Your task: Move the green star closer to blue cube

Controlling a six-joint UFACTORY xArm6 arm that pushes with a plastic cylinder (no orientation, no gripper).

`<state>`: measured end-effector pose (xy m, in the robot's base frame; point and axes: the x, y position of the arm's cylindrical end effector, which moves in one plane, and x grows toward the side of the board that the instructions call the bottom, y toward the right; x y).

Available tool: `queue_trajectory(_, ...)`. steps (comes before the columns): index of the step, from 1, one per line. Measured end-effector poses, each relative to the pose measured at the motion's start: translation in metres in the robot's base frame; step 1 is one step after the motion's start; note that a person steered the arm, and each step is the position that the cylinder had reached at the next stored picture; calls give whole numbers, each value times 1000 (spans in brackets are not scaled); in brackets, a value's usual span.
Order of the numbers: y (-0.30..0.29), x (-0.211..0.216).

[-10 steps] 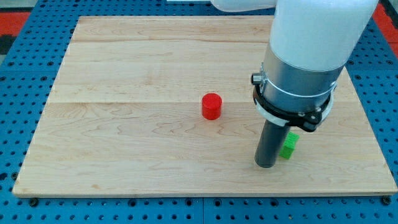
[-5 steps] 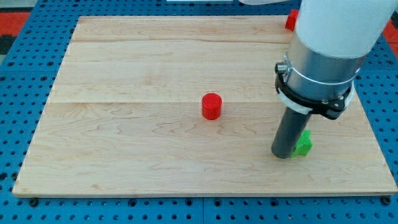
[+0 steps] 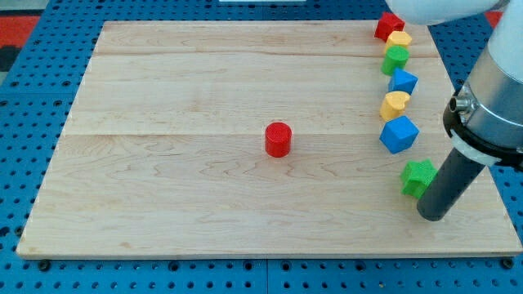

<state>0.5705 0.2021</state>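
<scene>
The green star [image 3: 417, 175] lies on the wooden board [image 3: 163, 163] near the view's right edge. The blue cube [image 3: 399, 134] sits just above it, a small gap apart. My tip [image 3: 431, 216] rests on the board just below and to the right of the green star, touching or nearly touching it. The arm's grey and white body rises above the rod at the view's right edge.
A red cylinder [image 3: 278, 139] stands at mid-board. A column of blocks runs up the right side: a yellow block [image 3: 394, 104], a smaller blue block [image 3: 403, 81], a green block [image 3: 395, 58], another yellow block [image 3: 399, 39] and a red block [image 3: 387, 25].
My tip has slid to the view's right and the green star has gone right and up with it, ending close under the blue cube. The arm no longer hides the right column of blocks.
</scene>
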Motion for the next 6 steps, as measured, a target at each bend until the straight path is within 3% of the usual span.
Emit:
queue_trajectory(4,3,-19)
queue_trajectory(6,38,-19)
